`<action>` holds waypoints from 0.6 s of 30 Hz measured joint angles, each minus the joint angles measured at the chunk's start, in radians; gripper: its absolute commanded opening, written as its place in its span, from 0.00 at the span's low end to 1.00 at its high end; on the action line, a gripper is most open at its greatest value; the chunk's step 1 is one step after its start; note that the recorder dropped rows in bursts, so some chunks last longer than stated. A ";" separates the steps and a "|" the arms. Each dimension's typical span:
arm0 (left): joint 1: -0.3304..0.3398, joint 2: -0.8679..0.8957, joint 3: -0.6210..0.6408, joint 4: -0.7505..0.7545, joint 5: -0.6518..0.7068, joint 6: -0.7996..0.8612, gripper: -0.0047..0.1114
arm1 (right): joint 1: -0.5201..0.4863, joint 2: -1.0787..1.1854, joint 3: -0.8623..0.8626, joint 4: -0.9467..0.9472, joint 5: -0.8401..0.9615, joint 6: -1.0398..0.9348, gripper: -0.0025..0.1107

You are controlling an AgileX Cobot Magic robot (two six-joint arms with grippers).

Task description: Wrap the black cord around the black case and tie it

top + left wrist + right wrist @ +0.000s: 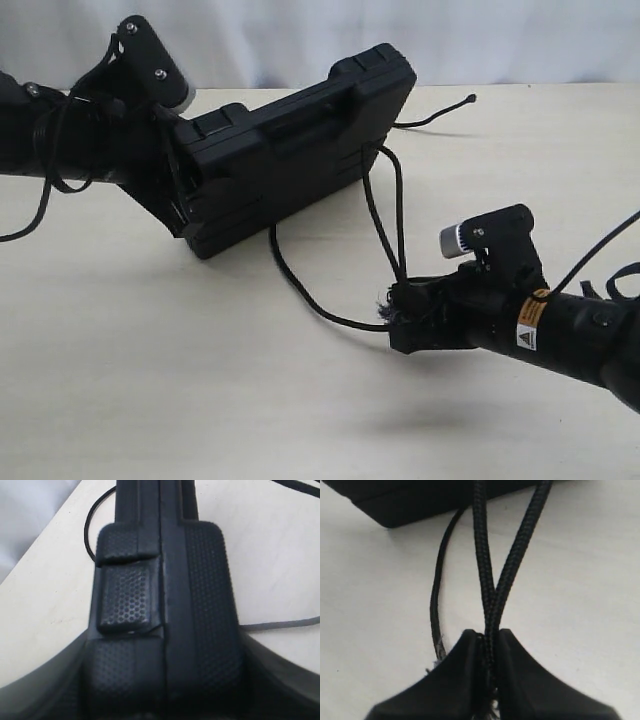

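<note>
left gripper (188,192) clamps case (300,150) end, tilted off table. right gripper (487,645) pinches two cord (482,555) strands, case just ahead. Hold tension, pull evenly; slack strand beside jaws could snag.

Two matte black robot arms.
Loose black cables (42,205) hang from the left arm (60,140); the right arm (585,335) has a yellow warning label (530,322), silver-capped camera (458,240), black end effector (487,639).

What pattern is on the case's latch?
Matte black with a fine honeycomb texture; the latch shows best in the left wrist view.
</note>
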 measured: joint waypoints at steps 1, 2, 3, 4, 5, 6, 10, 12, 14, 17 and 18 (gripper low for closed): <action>0.000 0.002 -0.002 -0.002 -0.005 -0.002 0.04 | 0.000 0.000 0.000 -0.020 -0.014 -0.002 0.06; 0.000 0.004 -0.002 -0.005 -0.006 -0.002 0.04 | 0.000 -0.001 0.002 -0.035 -0.029 -0.006 0.06; 0.000 0.004 -0.002 -0.007 -0.009 -0.002 0.04 | 0.000 -0.013 0.008 -0.047 -0.053 -0.014 0.06; 0.000 0.004 -0.002 -0.007 -0.010 -0.002 0.04 | 0.000 -0.019 0.010 -0.050 -0.061 -0.022 0.06; -0.003 0.004 -0.002 -0.008 -0.012 -0.002 0.04 | 0.000 -0.027 0.012 -0.057 -0.066 -0.032 0.06; -0.003 0.004 -0.002 -0.008 -0.013 -0.002 0.04 | 0.002 -0.038 0.012 -0.066 -0.066 -0.039 0.06; -0.003 0.005 -0.002 -0.008 -0.018 -0.002 0.04 | 0.042 -0.078 0.012 -0.076 -0.066 -0.102 0.06; -0.003 0.005 -0.002 -0.008 -0.017 -0.002 0.04 | 0.075 -0.097 0.012 -0.062 -0.060 -0.149 0.06; -0.003 0.005 -0.002 -0.008 -0.017 0.008 0.04 | 0.102 -0.106 0.012 -0.009 -0.032 -0.211 0.06; -0.003 0.005 -0.002 -0.008 -0.017 0.035 0.04 | 0.120 -0.109 0.012 0.106 0.013 -0.308 0.06; -0.003 0.005 -0.002 -0.008 -0.015 0.045 0.04 | 0.125 -0.109 0.012 0.142 0.026 -0.338 0.06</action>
